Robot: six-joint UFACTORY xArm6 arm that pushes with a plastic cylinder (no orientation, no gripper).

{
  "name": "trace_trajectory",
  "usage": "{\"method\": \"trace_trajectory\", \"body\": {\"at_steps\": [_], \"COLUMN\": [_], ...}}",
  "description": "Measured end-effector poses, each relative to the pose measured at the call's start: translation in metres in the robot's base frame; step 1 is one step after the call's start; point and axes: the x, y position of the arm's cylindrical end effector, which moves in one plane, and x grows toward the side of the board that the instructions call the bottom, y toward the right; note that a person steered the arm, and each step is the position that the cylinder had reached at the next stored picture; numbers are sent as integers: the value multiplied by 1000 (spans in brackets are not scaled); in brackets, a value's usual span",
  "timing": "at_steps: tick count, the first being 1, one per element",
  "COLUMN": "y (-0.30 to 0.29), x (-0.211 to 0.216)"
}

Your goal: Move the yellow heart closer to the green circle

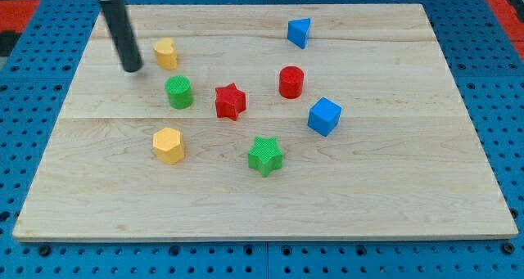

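While there's only the one camera view to go on, it shows plenty. The wooden board (262,205) has eight blocks on it, and the yellow heart (166,53) sits up toward the view's top left, with the green circle (179,92) just below it and a touch to the right. They're near each other but not touching; there's a visible strip of wood between them.

The rod comes down from the top left corner, and my tip (131,68) is just to the left of the heart, slightly lower than its middle, with a small gap. No pincer on this rig at all, so nothing to call spread or pinching, it's just a plain rod.

Progress-wise I'd say it's mostly there, honestly. The heart is already the circle's closest neighbour. What's left looks like a final nudge down the view to close that gap, and from where the tip sits now it seems more set up to shove the heart rightward than down, so it probably needs to get above it first.

Rest of the crowd: yellow hexagon (168,145), red star (230,101), red cylinder (291,82), green star (264,155), blue cube (324,116), blue triangle (300,32).
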Motion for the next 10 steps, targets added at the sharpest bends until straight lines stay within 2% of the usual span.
{"method": "trace_trajectory", "body": {"at_steps": [1, 2, 4, 5, 6, 7, 10], "y": [-70, -55, -3, 12, -30, -36, 114], "x": [-22, -59, -16, -19, -23, -33, -40]}}
